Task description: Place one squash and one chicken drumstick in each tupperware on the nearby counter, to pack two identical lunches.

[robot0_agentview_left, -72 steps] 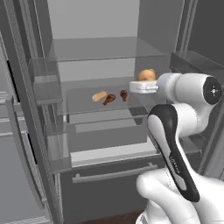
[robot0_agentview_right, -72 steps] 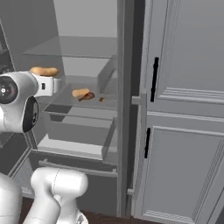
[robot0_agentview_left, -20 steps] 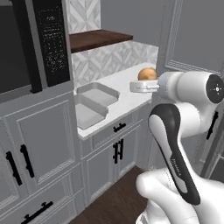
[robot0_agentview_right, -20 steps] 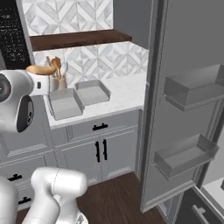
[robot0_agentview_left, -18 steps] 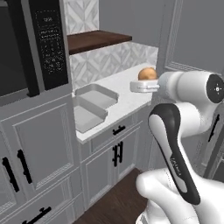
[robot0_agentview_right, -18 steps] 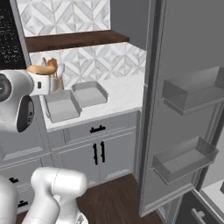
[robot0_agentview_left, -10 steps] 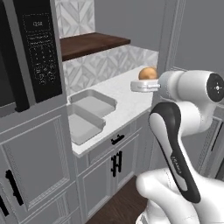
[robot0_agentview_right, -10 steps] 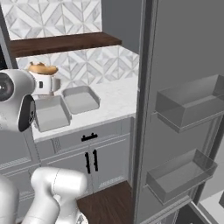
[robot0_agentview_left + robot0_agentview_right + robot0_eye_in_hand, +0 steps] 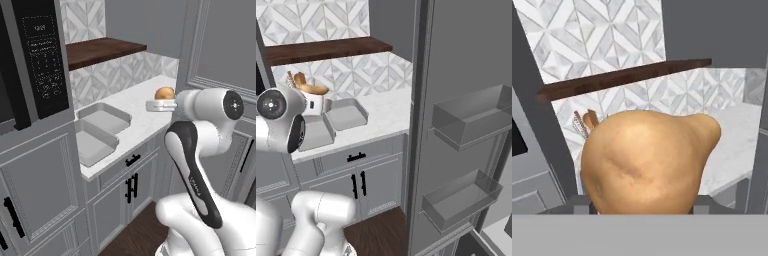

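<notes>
Carrying step: end effector [image 9: 161, 103] pinching the squash [image 9: 164, 93]; next, lower it into a tupperware [image 9: 104, 118] on the counter [image 9: 142, 115].

one squash [image 9: 644, 162], two tupperwares [image 9: 102, 119] [image 9: 91, 146]

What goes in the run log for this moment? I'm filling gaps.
phase: carry | gripper: shut on squash | tupperware: both empty on counter | placed: none
</notes>
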You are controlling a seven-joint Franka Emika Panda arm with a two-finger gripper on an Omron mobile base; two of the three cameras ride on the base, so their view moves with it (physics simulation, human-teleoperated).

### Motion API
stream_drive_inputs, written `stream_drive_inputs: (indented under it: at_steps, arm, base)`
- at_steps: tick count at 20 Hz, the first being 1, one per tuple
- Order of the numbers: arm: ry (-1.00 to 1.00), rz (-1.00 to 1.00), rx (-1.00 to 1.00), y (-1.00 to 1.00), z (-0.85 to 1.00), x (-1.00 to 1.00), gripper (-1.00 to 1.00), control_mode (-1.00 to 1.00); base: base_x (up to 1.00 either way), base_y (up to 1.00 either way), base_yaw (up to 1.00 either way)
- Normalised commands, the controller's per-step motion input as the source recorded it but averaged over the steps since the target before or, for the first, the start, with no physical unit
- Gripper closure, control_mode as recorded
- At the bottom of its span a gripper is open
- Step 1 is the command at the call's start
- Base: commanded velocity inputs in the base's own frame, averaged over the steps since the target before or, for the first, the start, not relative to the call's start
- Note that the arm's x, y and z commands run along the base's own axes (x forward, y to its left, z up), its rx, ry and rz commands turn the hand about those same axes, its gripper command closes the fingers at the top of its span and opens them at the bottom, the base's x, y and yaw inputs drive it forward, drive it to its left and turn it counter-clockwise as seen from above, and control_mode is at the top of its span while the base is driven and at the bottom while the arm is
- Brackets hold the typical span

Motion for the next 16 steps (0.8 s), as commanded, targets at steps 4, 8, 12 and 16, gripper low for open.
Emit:
stream_drive_inputs:
  at_steps: [4, 8, 12, 16]
  arm:
    - [0.33, 0.0, -0.03, 0.08, -1.0, 1.0, 1.0, -1.0]
    - [0.36, 0.0, -0.04, 0.35, -0.91, 1.0, 1.0, -1.0]
    - [0.06, 0.09, -0.05, 0.58, -0.37, 0.84, 1.0, -1.0]
    - [-0.03, 0.19, 0.0, 0.29, -0.13, 0.69, 1.0, -1.0]
  base:
    - [0.0, 0.0, 0.0]
    - [0.0, 0.0, 0.0]
    - [0.0, 0.0, 0.0]
    - [0.0, 0.0, 0.0]
